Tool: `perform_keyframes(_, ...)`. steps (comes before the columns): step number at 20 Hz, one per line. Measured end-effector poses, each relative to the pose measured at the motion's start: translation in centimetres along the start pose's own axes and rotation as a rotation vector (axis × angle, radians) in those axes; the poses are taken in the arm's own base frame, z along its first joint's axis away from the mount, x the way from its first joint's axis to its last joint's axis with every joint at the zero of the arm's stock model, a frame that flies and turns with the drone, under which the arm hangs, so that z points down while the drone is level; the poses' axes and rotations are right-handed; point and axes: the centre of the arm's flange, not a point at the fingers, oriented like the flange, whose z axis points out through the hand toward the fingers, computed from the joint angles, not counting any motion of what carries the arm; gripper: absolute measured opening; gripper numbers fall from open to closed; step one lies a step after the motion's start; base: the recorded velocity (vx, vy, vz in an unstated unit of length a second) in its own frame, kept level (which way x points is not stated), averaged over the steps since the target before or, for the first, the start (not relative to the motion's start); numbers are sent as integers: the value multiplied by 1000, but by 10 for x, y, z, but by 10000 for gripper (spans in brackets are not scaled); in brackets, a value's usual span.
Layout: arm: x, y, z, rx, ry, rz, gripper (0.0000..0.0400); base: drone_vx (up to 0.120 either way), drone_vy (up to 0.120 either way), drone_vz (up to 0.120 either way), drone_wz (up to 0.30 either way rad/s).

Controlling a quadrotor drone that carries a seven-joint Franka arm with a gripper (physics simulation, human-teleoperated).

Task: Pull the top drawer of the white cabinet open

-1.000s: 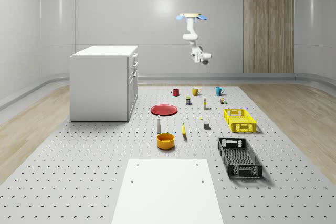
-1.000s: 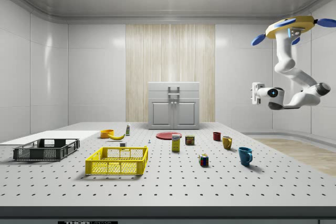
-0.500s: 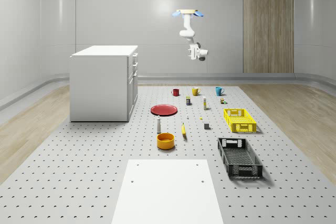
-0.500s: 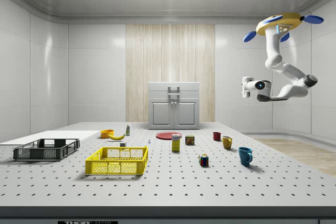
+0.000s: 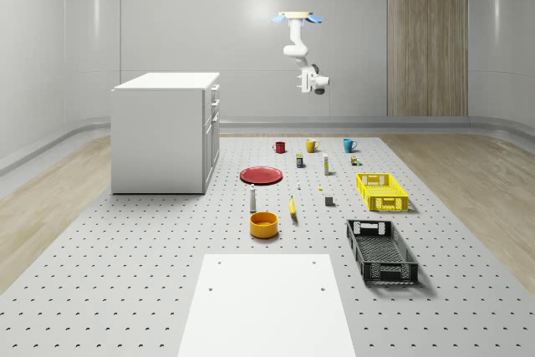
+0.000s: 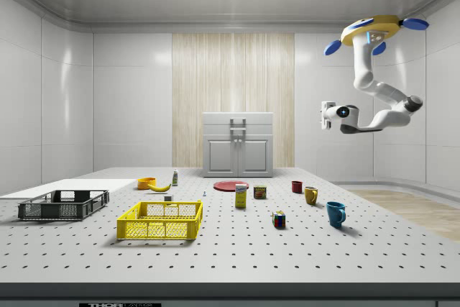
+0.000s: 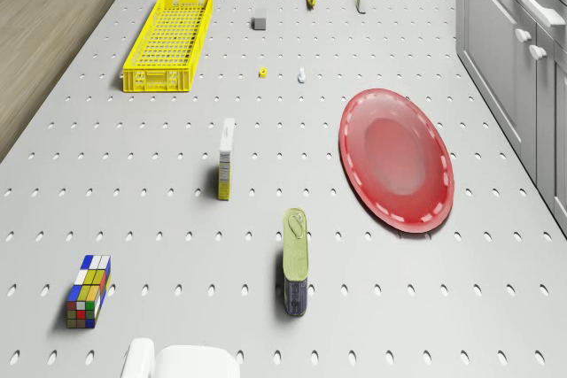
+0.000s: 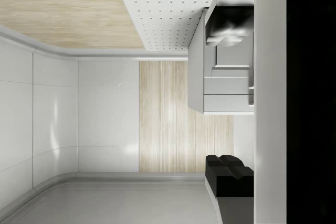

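Observation:
The white cabinet (image 5: 165,133) stands on the table's left side in the whole-scene view; its top drawer (image 5: 216,89) is shut. In the side view the cabinet (image 6: 238,145) faces the camera, and the top drawer's handle (image 6: 238,121) stands out from the front. The drone (image 5: 297,17) hovers high over the table's far end, above the mugs. My gripper (image 6: 327,114) hangs in the air at about drawer height, far from the cabinet, pointing towards it. In the wrist view the gripper (image 8: 230,98) is open with nothing between its dark fingertips (image 8: 229,176), and the cabinet (image 8: 226,85) lies ahead at a distance.
Between me and the cabinet lie a red plate (image 7: 397,158), a can (image 7: 296,261), a small box (image 7: 227,158) and a colour cube (image 7: 88,291). A yellow crate (image 5: 381,191), a black crate (image 5: 381,251), mugs (image 5: 311,145) and an orange bowl (image 5: 263,223) stand on the pegboard table (image 5: 125,273).
Drone, arm and gripper have shifted towards the side view's left, nearer the cabinet, and the gripper has risen a little. Nothing on the table has moved; the drawer stays shut.

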Motion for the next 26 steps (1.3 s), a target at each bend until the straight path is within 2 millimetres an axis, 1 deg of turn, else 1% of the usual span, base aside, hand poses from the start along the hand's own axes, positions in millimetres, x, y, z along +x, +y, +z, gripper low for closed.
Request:
perform_keyframes(8,0,0,0,0,0,0,305,120,-5,0,0)
perform_keyframes(24,0,0,0,0,0,0,305,120,-120,0,0)
perform_keyframes(26,0,0,0,0,0,0,305,120,-20,0,0)
